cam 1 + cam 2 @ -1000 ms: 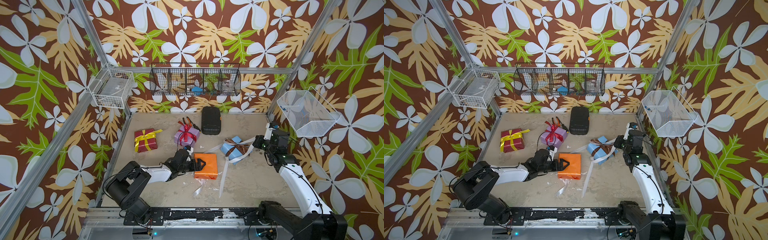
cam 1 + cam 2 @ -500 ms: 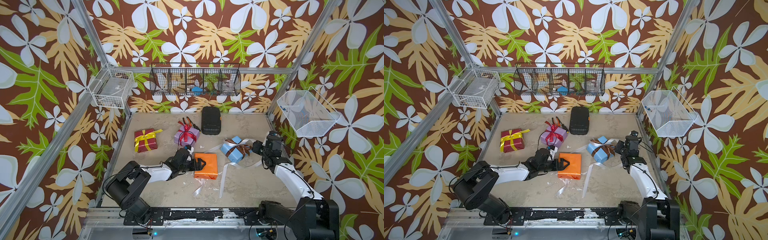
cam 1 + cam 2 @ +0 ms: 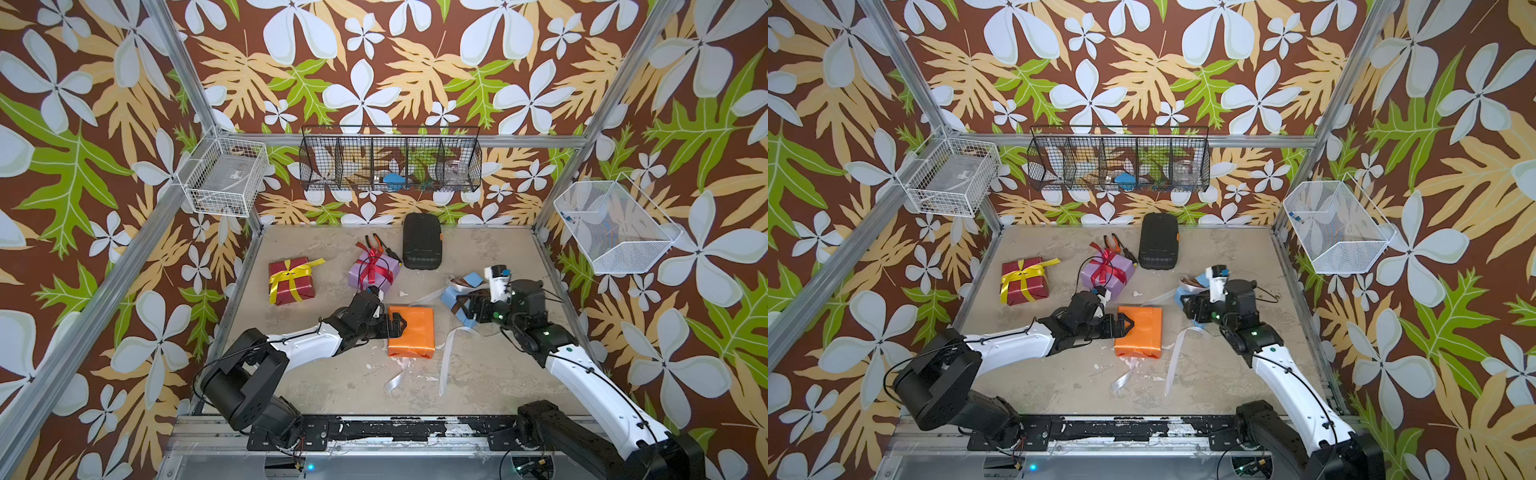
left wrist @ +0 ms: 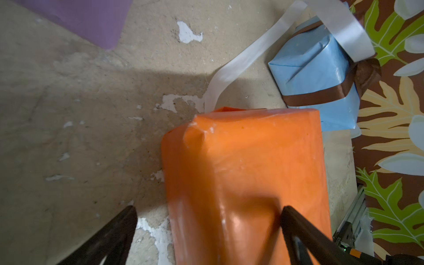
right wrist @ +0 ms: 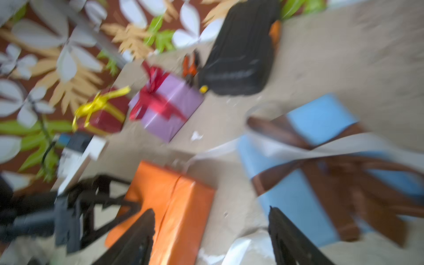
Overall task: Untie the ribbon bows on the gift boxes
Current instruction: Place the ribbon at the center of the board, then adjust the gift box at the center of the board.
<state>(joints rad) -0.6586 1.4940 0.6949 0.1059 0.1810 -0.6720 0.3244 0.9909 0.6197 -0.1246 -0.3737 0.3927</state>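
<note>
Aiming the open, empty right hand (image 5: 210, 231) back over the blue box, we go for the loose white ribbon (image 4: 247, 55); left hand (image 4: 207, 213), also open, holds nothing.
</note>
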